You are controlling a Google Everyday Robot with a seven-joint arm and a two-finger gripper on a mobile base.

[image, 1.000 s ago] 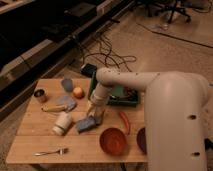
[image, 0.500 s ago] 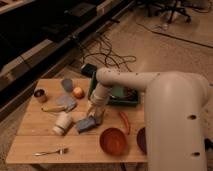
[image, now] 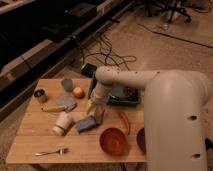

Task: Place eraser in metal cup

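The metal cup [image: 40, 95] is small and shiny and stands upright near the table's left edge. A flat oblong block, the eraser [image: 85, 124], lies near the middle of the table and looks bluish grey in this light. My gripper [image: 95, 113] points down at the end of the white arm [image: 125, 79]. It is right over the eraser's right end, touching it or just above it; I cannot tell which. The cup is well to the left of the gripper.
A white cylinder [image: 62, 123] lies left of the eraser. A blue-grey pad [image: 66, 102], banana [image: 52, 108], fruit [image: 78, 92] and blue-grey plastic cup [image: 67, 84] are between gripper and metal cup. Also a green tray [image: 120, 97], red chili [image: 124, 121], red bowl [image: 113, 141] and fork [image: 50, 151].
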